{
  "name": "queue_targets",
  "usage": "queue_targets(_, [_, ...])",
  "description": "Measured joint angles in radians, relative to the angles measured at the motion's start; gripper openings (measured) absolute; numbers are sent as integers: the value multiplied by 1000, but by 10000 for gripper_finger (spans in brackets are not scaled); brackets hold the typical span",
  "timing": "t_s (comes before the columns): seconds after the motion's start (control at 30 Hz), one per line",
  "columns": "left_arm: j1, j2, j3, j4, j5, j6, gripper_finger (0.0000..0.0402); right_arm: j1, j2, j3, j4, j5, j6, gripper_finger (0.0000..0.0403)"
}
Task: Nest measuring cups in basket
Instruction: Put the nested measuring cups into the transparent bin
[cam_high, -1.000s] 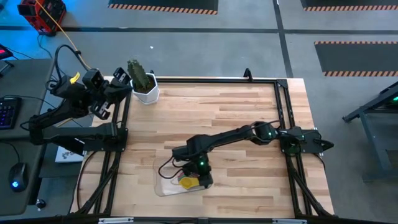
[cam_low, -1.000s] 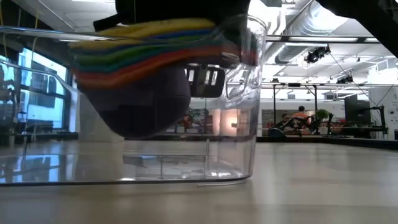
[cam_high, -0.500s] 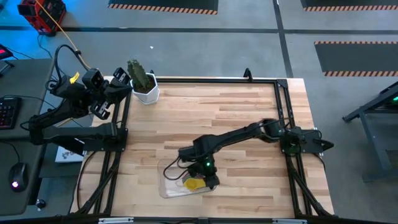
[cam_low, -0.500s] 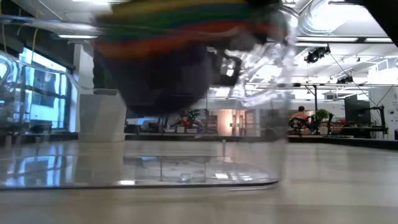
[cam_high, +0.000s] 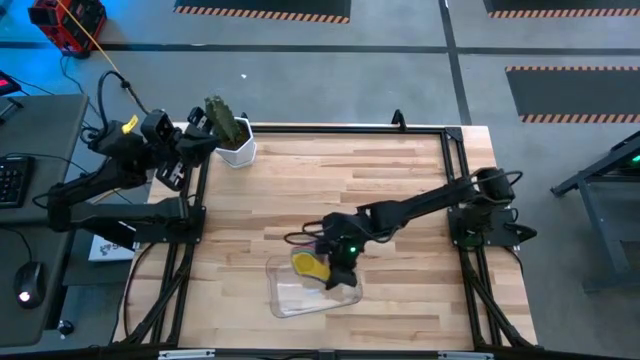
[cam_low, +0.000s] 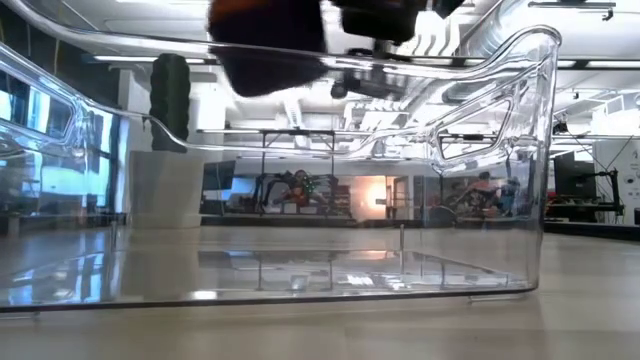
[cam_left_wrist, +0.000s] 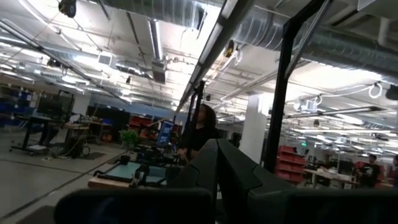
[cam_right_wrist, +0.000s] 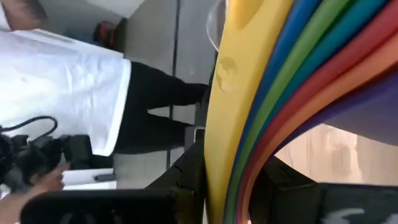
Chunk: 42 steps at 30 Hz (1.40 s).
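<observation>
Overhead first: the right gripper (cam_high: 335, 262) sits over the far edge of the basket (cam_high: 300, 301), a clear tray near the table's front edge. The stack of measuring cups (cam_high: 310, 265) shows as a yellow patch just beside the gripper, above the tray's far rim. The left gripper (cam_high: 196, 140) is parked off the table's left far corner, next to the cactus pot (cam_high: 235, 148); its fingers are shut.

Low view: the basket wall (cam_low: 520, 200) fills the picture. Its floor is bare. A dark rounded shape (cam_low: 265, 45) hangs above the rim line, probably the underside of the stack, so the cups are not yet resting inside.

Left wrist view: the room with its ceiling, floor, workbenches and people, and the gripper's own fingers; no task item visible.

Right wrist view: the nested handles (cam_right_wrist: 280, 93) run as layered bands, yellow outermost, then blue, green, red, orange and a dark one, with the right fingers (cam_right_wrist: 186, 168) clamped on them.

Handling judgement: thin rigid plastic, light, smooth and likely slippery. A nested stack can slide apart if tilted. Pinching across the stacked handles looks the sensible hold. The basket is light too and may skid if nudged.
</observation>
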Motion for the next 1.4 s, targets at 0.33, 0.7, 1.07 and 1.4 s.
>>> queue_targets(0.33, [0, 60, 0, 5, 3, 0, 0, -2, 291, 335, -148, -189, -245, 57])
queue_targets(0.7, [0, 69, 0, 10, 8, -1, 0, -47, 445, 478, -386, -240, -328, 57])
queue_targets(1.07, [0, 66, 0, 8, 11, 0, 0, -23, 454, 420, -429, -206, -291, 87])
queue_targets(1.4, [0, 66, 0, 8, 12, -1, 0, -17, 454, 419, -400, -174, -261, 91])
